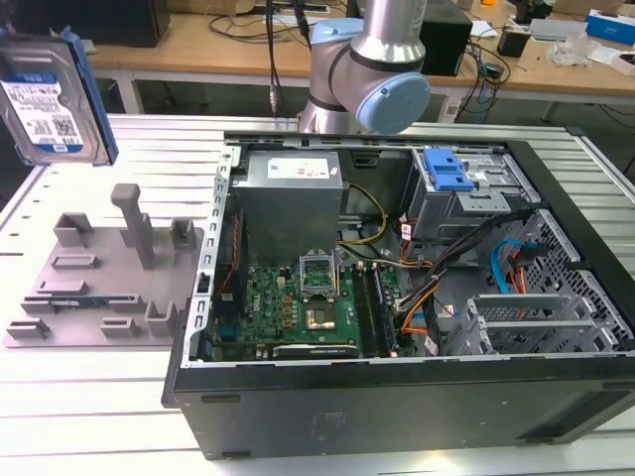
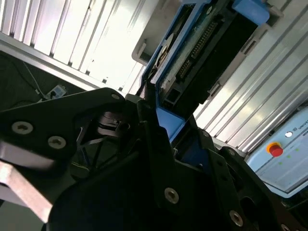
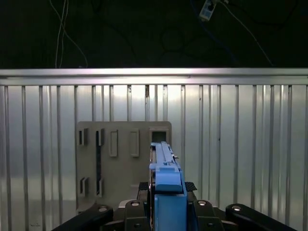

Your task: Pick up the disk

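- Already the disk is off the bench: in the exterior view it hangs high at that view's left, label side out, tilted, with a blue rail along its edge.
- In the first wrist view the disk is seen edge-on, its blue rail rising straight out of the gripper, and the black jaws are clenched on it from both sides.
- In the second wrist view the disk shows its dark connector end and blue rails, seated in the gripper against the ribbed metal surface behind.
- Below the held disk lies the grey fixture tray, flat on the bench, with one tall post and several low blocks standing up from it; a thin dark stick rests in those blocks.
- The same tray appears behind the disk in the first wrist view, well apart from it.
- Toward the exterior view's right of the tray stands the open computer case, its near wall just beside the tray's edge.
- Inside the case sit a green motherboard, a grey power supply, loose coloured cables and a drive cage with a blue latch.
- The robot arm rises behind the case, with cluttered wooden tables farther back.
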`<state>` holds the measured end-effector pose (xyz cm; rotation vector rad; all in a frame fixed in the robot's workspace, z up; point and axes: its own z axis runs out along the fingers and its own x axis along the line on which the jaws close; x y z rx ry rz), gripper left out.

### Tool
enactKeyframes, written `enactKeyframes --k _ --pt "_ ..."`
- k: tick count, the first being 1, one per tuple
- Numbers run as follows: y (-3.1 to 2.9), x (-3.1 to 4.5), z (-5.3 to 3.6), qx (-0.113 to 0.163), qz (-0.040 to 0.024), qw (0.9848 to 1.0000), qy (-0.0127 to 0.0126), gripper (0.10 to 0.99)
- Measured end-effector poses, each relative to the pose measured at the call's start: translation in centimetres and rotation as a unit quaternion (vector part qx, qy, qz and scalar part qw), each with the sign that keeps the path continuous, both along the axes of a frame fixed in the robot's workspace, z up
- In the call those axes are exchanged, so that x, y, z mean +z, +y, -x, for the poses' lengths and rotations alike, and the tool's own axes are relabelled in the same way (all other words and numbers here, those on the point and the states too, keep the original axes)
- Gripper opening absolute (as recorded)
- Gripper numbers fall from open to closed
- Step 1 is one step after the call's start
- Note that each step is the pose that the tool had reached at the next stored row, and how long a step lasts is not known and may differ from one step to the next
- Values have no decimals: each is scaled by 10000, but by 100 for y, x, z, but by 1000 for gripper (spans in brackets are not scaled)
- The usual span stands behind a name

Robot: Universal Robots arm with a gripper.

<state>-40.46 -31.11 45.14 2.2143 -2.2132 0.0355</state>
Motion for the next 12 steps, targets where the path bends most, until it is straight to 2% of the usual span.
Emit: enactKeyframes --k 3,12 --pt "-1 91 0 1 0 10000 -1 365" --pt "-2 94 1 0 0 10000 0 365"
